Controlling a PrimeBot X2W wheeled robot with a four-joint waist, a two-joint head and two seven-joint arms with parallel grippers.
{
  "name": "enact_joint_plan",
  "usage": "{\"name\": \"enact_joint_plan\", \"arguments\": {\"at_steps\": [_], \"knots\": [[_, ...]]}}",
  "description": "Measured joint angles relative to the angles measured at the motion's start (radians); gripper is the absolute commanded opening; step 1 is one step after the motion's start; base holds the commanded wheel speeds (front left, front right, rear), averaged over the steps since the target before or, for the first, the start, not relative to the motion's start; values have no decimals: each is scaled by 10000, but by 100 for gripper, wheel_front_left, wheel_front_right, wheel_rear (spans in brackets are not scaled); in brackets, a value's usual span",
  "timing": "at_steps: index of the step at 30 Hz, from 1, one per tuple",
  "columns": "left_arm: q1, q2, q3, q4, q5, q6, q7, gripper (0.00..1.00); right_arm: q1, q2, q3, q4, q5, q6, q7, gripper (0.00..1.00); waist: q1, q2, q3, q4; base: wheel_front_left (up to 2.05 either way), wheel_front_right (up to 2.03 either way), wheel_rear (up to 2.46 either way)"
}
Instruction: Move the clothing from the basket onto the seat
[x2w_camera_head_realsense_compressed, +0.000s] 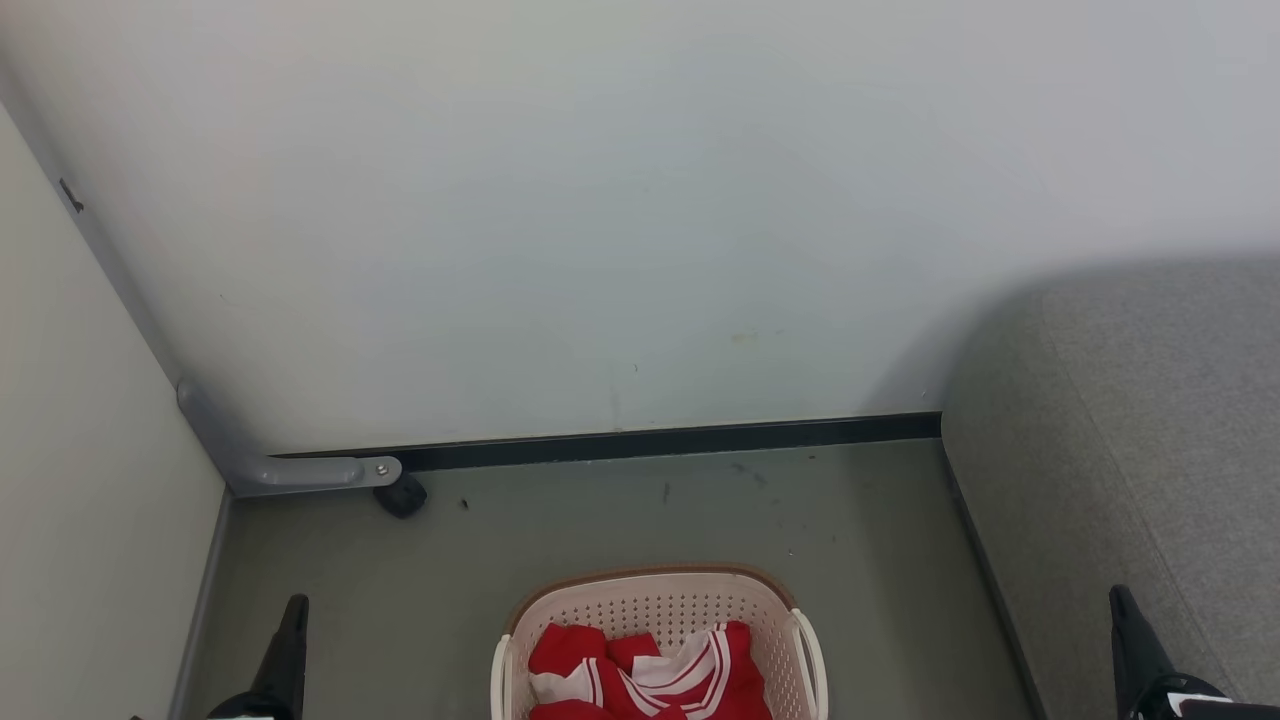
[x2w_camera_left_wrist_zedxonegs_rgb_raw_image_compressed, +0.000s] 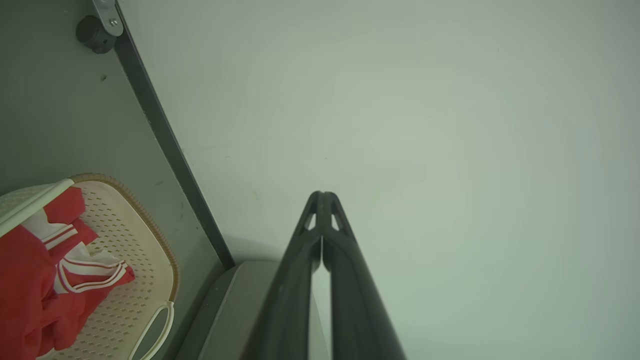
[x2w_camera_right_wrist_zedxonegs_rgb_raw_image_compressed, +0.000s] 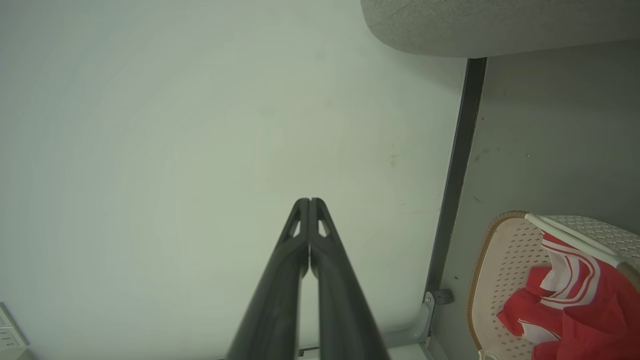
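Clothing (x2w_camera_head_realsense_compressed: 640, 675) heaped in basket (x2w_camera_head_realsense_compressed: 650, 600) on floor (x2w_camera_head_realsense_compressed: 600, 520), seat (x2w_camera_head_realsense_compressed: 1150, 400) at right, left gripper (x2w_camera_left_wrist_zedxonegs_rgb_raw_image_compressed: 322, 194) and right gripper (x2w_camera_right_wrist_zedxonegs_rgb_raw_image_compressed: 309, 200) fingers pressed together, apart from basket.

Basket (x2w_camera_head_realsense_compressed: 655, 605) on the floor (x2w_camera_head_realsense_compressed: 600, 520), dead ahead, between my left gripper (x2w_camera_head_realsense_compressed: 297, 603) and right gripper (x2w_camera_head_realsense_compressed: 1119, 596). Clothing (x2w_camera_head_realsense_compressed: 640, 675) lies in the basket. Seat (x2w_camera_head_realsense_compressed: 1130, 450) to my right, apart from the basket. Wall (x2w_camera_head_realsense_compressed: 600, 200) behind both; bracket (x2w_camera_head_realsense_compressed: 300, 470) at its foot, far left.
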Motion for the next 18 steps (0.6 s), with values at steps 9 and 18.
{"name": "enact_joint_plan", "arguments": {"at_steps": [9,18], "knots": [[0,0,0,0,0,0,0,0,0,0,0,0,0,0,0,0,0,0,0,0,0,0,0],[0,0,0,0,0,0,0,0,0,0,0,0,0,0,0,0,0,-1,0,0,0,0,0]]}}
